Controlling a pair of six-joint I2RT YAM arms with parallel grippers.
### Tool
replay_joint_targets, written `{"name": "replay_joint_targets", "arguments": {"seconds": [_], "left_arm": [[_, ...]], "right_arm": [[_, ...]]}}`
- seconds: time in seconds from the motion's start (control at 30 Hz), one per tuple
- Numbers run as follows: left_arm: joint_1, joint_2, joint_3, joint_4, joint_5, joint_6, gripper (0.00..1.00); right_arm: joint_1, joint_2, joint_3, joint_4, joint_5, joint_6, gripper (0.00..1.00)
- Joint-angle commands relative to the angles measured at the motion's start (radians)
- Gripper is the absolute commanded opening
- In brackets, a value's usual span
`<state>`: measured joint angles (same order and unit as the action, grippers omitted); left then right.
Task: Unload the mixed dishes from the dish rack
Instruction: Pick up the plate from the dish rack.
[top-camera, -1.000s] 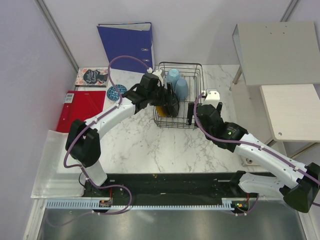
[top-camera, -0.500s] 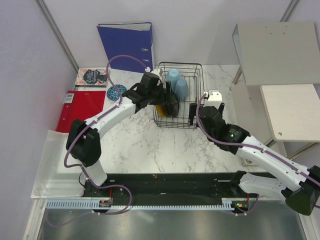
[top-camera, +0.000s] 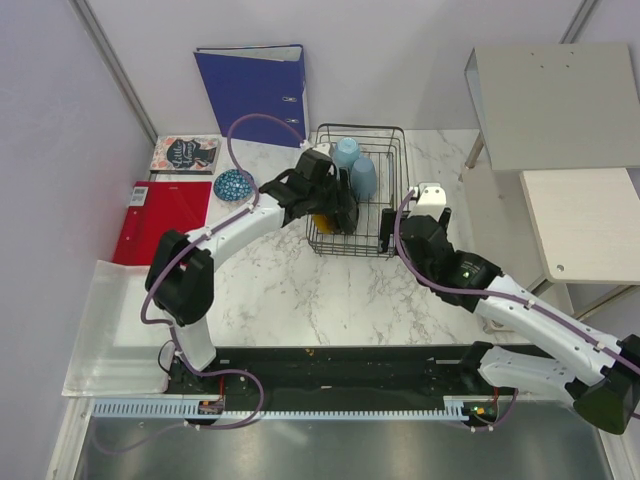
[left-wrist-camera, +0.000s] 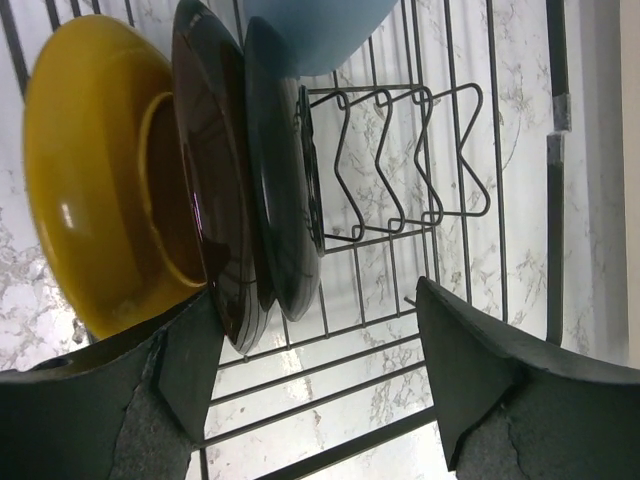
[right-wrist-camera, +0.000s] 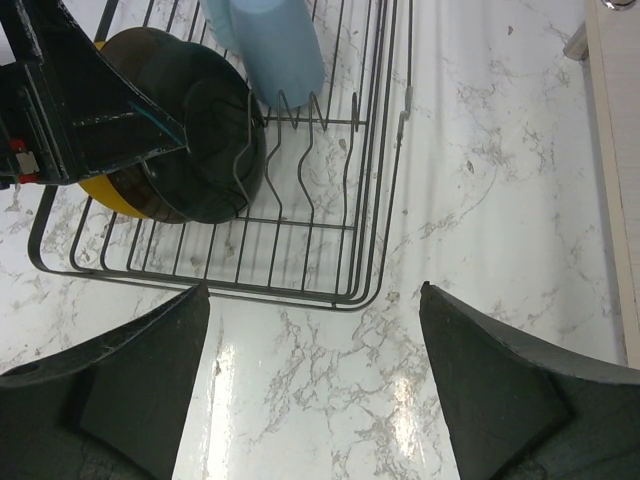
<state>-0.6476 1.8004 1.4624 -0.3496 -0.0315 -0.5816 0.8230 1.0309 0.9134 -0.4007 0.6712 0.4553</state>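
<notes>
The black wire dish rack (top-camera: 385, 160) stands at the back middle of the marble table. Two pale blue cups (top-camera: 346, 152) (top-camera: 363, 176) sit in its far part. A yellow plate (left-wrist-camera: 90, 170) and two dark plates, one reddish-brown (left-wrist-camera: 215, 170), stand on edge at its left. My left gripper (top-camera: 338, 208) is open inside the rack, its fingers (left-wrist-camera: 190, 370) straddling the bottom edges of the dark plates, one finger close to the reddish one. The small blue patterned bowl (top-camera: 233, 184) sits on the table left of the rack. My right gripper (top-camera: 392, 232) is open and empty above the table, just outside the rack's near right corner (right-wrist-camera: 370, 290).
A blue ring binder (top-camera: 255, 85) stands against the back wall. A booklet (top-camera: 185, 152) and a red folder (top-camera: 165, 215) lie at the left, with a clear tray (top-camera: 105, 330) in front of them. Grey shelves (top-camera: 555, 95) stand at the right.
My left arm has moved down slightly, further into the rack over the plates. My right arm has shifted slightly to the right.
</notes>
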Motion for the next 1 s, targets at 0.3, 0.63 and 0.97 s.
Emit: {"name": "replay_joint_targets", "arguments": {"seconds": [0.3,0.63,0.97], "left_arm": [[-0.060,-0.006,0.050,-0.025,-0.153,-0.008,0.81],[-0.041,-0.071,0.044,-0.103,-0.274,0.048,0.82],[-0.067,-0.133,0.049,-0.086,-0.248,0.023,0.81]], "right_arm": [[0.002,-0.074,-0.044,0.026,0.013,0.003,0.93],[0.002,-0.097,-0.051,0.019,0.013,0.005,0.93],[0.002,-0.091,-0.051,0.019,0.013,0.013,0.93]]}}
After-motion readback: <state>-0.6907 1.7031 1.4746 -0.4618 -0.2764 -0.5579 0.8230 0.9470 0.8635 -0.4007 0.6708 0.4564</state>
